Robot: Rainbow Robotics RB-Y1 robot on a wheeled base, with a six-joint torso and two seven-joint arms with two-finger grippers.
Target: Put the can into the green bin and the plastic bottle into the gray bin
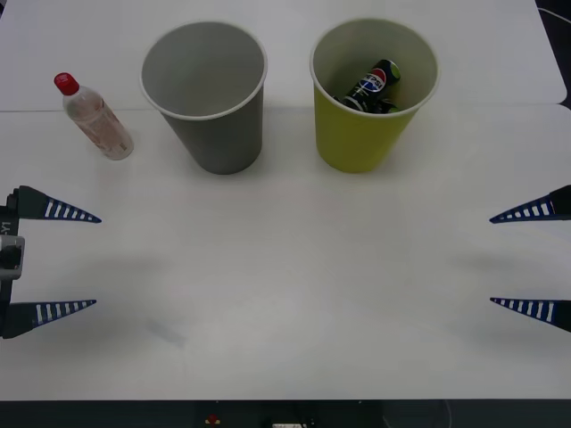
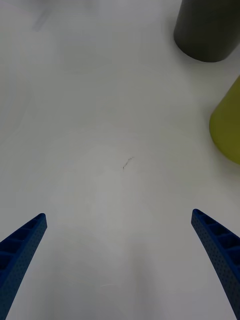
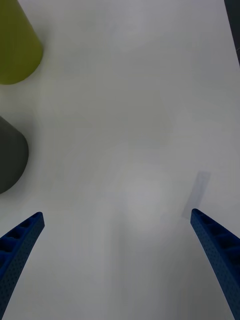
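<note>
A: Far left: left gripper [image 1: 94, 259] spread wide, holding nothing; plastic bottle [image 1: 96, 118] standing on table [image 1: 285, 303] just left of gray bin [image 1: 207, 94]. Can [image 1: 373, 86] already inside green bin [image 1: 370, 94]; right gripper [image 1: 492, 259] also apart.

B: So bottle step pending. Left arm probably must reach forward and grasp it.

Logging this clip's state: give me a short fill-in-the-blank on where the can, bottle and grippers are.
1. The can lies inside the ____ bin.
2. The bottle stands on the table, beside the ____ bin.
3. The left gripper and right gripper, at the table's sides, are both ____.

Missing words: green; gray; open
</note>
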